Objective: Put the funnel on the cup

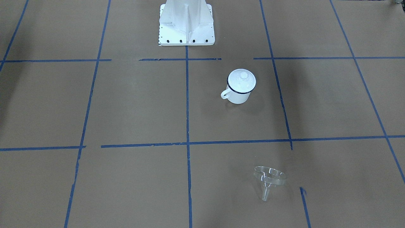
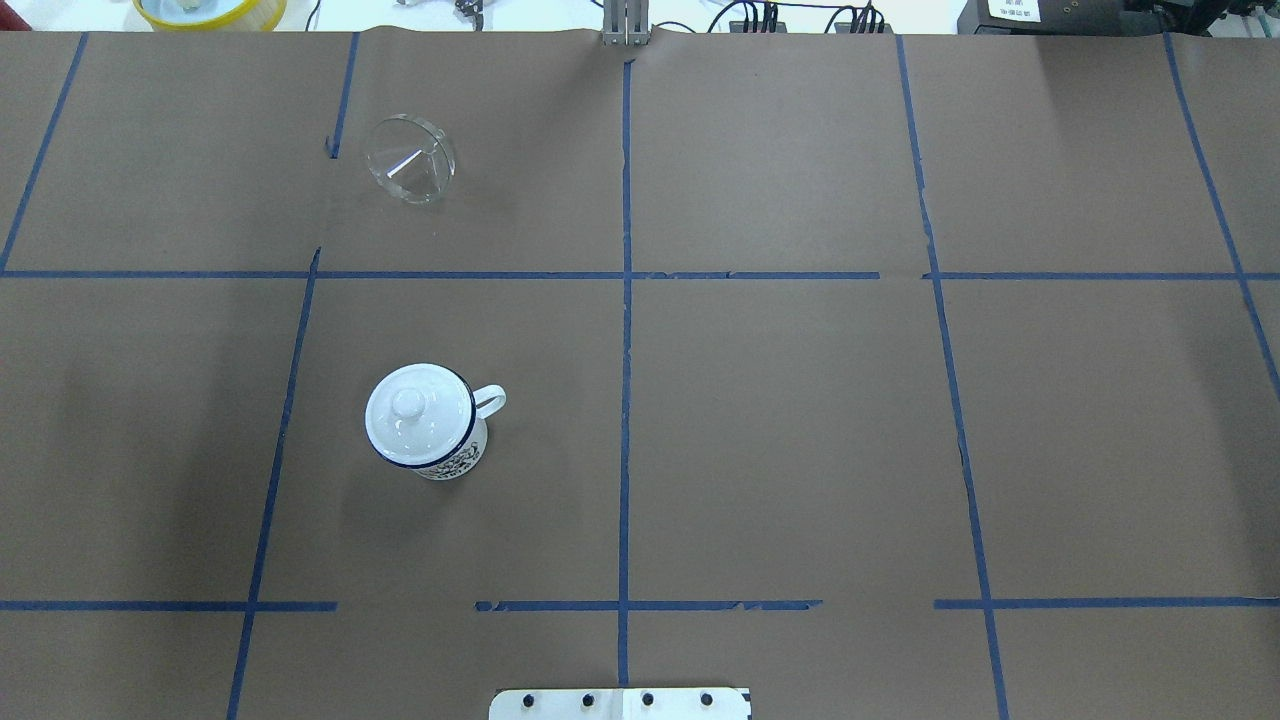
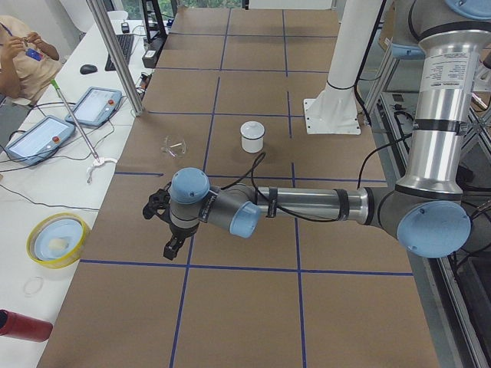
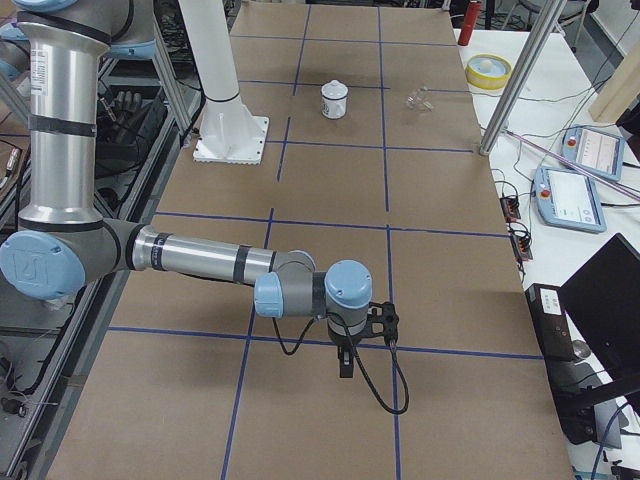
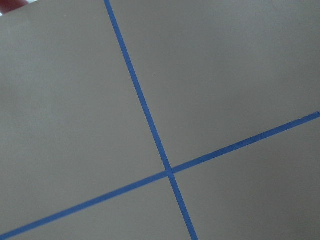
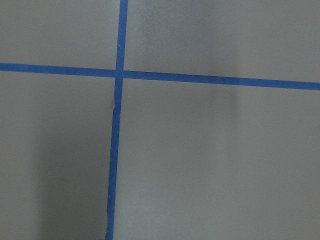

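The cup (image 2: 456, 456) is a small white enamel mug with a dark blue rim, standing upright left of the table's middle with its handle toward the centre line. A round white domed lid (image 2: 418, 412) sits on it. The cup also shows in the front view (image 1: 239, 96). The clear funnel (image 2: 410, 160) lies on its side at the far left of the table, also in the front view (image 1: 269, 177). My left gripper (image 3: 159, 228) hangs over bare table well left of both. My right gripper (image 4: 365, 340) hangs far to the right. I cannot tell whether either is open.
The white robot pedestal (image 1: 186, 25) stands at the table's near edge. Beyond the far edge are a yellow bowl (image 3: 57, 239), a red bottle (image 3: 21, 326), teach pendants (image 3: 96, 106), a metal pole (image 3: 115, 54) and an operator (image 3: 23, 50). Both wrist views show only brown paper with blue tape, apart from a bit of red and white in the left one's top left corner.
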`<state>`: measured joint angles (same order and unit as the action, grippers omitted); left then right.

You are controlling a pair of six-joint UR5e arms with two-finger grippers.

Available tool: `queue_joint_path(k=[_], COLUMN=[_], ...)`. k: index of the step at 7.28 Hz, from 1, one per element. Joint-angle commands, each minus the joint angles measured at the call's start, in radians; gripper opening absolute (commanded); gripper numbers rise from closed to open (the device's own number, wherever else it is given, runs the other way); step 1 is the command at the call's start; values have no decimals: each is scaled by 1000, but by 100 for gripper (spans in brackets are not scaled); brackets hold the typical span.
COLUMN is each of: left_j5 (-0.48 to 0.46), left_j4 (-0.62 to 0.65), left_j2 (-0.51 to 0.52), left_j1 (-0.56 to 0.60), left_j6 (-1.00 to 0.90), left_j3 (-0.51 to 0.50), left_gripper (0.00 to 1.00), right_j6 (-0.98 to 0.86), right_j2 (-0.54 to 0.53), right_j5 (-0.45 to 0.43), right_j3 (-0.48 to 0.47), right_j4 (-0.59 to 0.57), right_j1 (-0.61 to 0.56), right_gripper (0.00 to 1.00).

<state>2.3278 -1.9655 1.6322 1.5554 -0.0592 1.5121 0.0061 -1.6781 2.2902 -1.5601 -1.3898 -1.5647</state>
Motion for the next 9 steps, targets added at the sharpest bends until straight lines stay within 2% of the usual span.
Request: queue_joint_path(k=[1, 3, 4, 5, 6, 7, 9], left_j5=[-10, -10, -13, -52, -88, -85, -90], left_j4=[-6, 32, 154, 224, 255, 255, 249], left_j2=[3, 0, 6, 5, 3, 5, 14], left_j1=[-6, -47, -60, -87, -151, -223, -421], left_j6=[42, 45, 47, 114, 236, 381, 758], left_j3=[43, 49, 81, 168, 256, 317, 474], left_gripper=[100, 100, 100, 100, 100, 100, 100], right_j6=[0, 0, 0, 0, 0, 0, 0], right_j2=[0, 0, 0, 0, 0, 0, 0], right_j5=[0, 0, 0, 0, 0, 0, 0], right_j3=[0, 0, 0, 0, 0, 0, 0], right_j4=[0, 0, 0, 0, 0, 0, 0], right_j1=[0, 0, 0, 0, 0, 0, 0], right_gripper=[100, 100, 100, 100, 100, 100, 100])
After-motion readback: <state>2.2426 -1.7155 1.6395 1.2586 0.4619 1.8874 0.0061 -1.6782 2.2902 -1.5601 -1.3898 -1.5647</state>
